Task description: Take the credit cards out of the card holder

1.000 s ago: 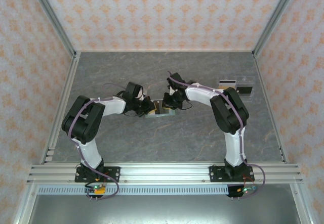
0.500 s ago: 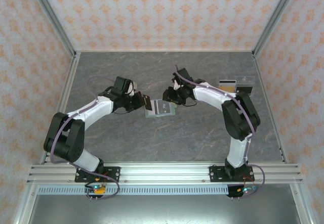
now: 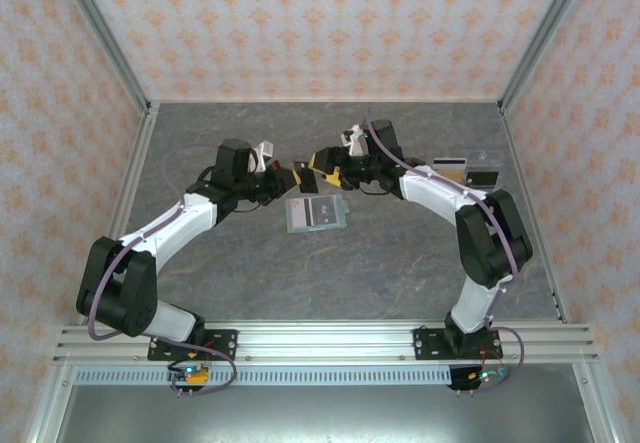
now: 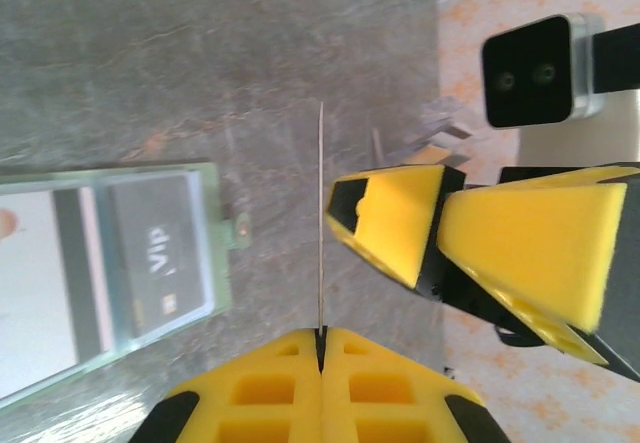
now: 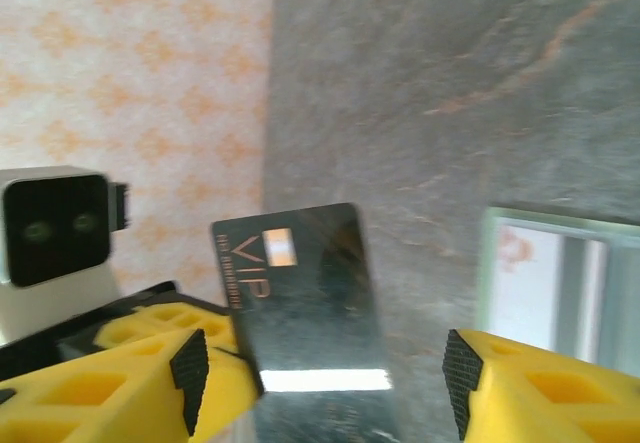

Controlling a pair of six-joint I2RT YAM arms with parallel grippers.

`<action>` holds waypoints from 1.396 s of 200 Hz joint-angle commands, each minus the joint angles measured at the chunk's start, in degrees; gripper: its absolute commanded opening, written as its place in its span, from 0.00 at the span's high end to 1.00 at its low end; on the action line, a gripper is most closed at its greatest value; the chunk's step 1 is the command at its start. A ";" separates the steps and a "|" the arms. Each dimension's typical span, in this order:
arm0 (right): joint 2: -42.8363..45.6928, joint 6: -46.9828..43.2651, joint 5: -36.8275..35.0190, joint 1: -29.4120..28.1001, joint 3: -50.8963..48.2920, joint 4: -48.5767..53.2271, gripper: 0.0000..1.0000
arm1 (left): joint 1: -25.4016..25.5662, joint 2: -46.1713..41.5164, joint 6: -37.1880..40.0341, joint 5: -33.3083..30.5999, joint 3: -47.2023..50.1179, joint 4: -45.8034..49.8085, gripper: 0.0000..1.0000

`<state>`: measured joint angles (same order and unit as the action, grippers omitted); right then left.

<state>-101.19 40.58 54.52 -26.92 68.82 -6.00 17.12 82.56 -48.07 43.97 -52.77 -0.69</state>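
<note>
The sage-green card holder (image 3: 316, 213) lies open and flat on the table, with a dark VIP card (image 4: 160, 253) still in its pocket. Its green rim shows in the left wrist view (image 4: 218, 263) and the right wrist view (image 5: 486, 263). My left gripper (image 3: 287, 176) (image 4: 321, 335) hangs just behind the holder, shut on a dark credit card with a light stripe, seen edge-on (image 4: 321, 213). That card (image 5: 300, 303) stands between the fingers of my right gripper (image 3: 322, 163) (image 5: 325, 393), which is open and faces the left gripper.
Two loose cards lie at the back right of the table, one with a light stripe (image 3: 450, 166) and a darker one (image 3: 485, 177). Patterned walls and metal frame rails close in the table on three sides.
Both grippers have moved up and back from the card holder. The right gripper has opened its jaws. The card stays in the shut left gripper, and the holder lies where it was.
</note>
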 commanded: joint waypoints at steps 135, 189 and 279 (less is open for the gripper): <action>3.24 -0.23 -3.03 4.13 -3.39 0.52 1.00 | -1.12 1.02 1.73 -6.55 -5.45 11.03 0.60; 9.23 -9.94 -31.32 11.61 1.14 27.47 1.00 | -1.44 1.46 9.46 -22.15 -8.26 24.41 0.13; 13.27 -0.90 -63.79 25.94 2.49 44.40 1.00 | -3.58 -1.21 17.10 -37.45 -9.11 32.93 0.00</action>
<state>-87.66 34.72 3.27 -3.42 69.08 31.83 14.50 83.61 -34.65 13.61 -59.86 27.86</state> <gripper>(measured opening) 0.044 0.997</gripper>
